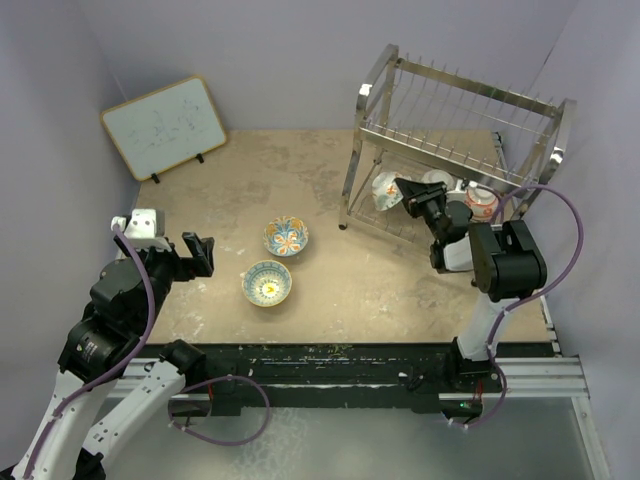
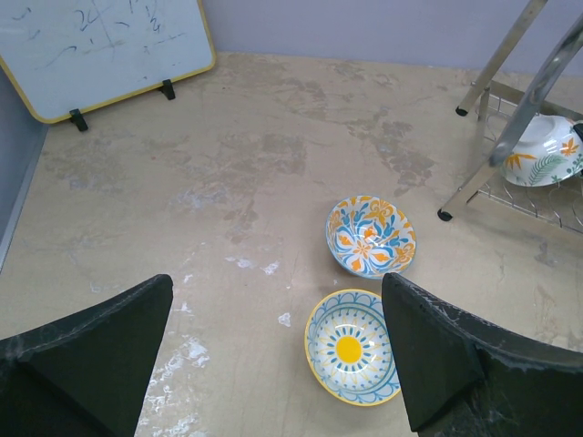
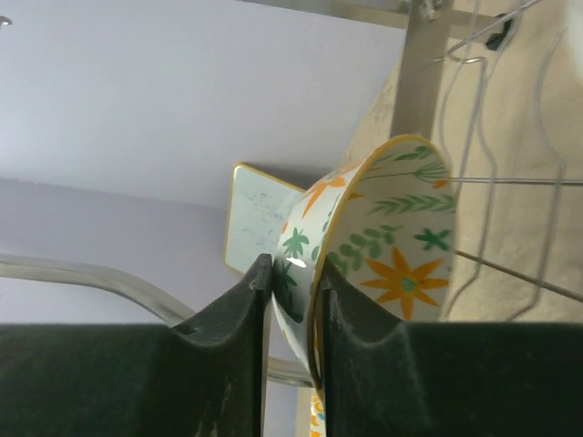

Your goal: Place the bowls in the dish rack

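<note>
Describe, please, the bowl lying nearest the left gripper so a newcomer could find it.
From the dish rack, look left to the two bowls on the bare tabletop. It is the nearer bowl, with a plain yellow disc at its centre; its neighbour shows orange-and-blue flowers.

We are looking down past the left gripper (image 2: 276, 296), whose dark fingers (image 2: 91, 364) are standing wide apart at the bottom corners, holding nothing. Between them, on the beige table (image 2: 273, 146), two bowls are sitting upright, just beside each other. The sun-patterned bowl (image 2: 351, 348), blue-ringed with a yellow centre, is lying nearer us, and the floral bowl (image 2: 371, 235), blue and orange, is sitting just beyond it. White scuffs are showing on the tabletop to their left. At the right edge the dish rack (image 2: 499, 59) is standing on its chrome legs, and a leaf-painted bowl (image 2: 547, 150) is tilting over its lower wires, partly hidden behind a tube. A whiteboard (image 2: 100, 41) is standing on two black feet at upper left.
</note>
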`<state>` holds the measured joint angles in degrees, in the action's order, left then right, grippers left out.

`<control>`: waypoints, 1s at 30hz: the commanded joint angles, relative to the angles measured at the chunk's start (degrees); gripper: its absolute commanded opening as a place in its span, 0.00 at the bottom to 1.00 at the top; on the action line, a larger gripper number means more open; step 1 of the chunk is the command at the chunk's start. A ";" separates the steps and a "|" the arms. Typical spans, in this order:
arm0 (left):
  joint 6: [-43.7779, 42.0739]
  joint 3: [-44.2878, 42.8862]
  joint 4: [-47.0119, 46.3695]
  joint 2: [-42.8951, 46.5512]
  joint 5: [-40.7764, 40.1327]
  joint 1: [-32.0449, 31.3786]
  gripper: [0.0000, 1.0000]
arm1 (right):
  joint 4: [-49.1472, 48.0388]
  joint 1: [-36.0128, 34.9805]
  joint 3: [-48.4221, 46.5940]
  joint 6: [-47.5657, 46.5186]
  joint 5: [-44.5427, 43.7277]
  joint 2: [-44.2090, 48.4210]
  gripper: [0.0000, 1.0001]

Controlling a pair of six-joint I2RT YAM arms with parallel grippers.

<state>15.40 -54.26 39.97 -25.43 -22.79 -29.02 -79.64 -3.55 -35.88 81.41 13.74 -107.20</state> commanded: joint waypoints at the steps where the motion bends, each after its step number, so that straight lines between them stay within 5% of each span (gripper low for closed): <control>1: -0.59 -0.90 -2.71 -0.10 0.23 -0.26 0.99 | 7.51 0.73 2.62 -4.21 -1.65 0.13 0.28; 16: -0.19 -0.40 -3.67 -0.27 1.71 -0.26 0.99 | 37.13 0.92 -1.80 -13.58 -8.30 10.60 0.53; 30: -0.20 0.14 -3.61 1.08 1.73 -0.27 0.99 | 49.78 0.91 -5.40 -18.63 -12.18 13.21 0.78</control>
<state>15.42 -54.11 38.68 -25.15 -21.28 -29.02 -36.71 -2.31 -40.51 65.71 4.45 -95.39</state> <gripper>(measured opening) 0.990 0.763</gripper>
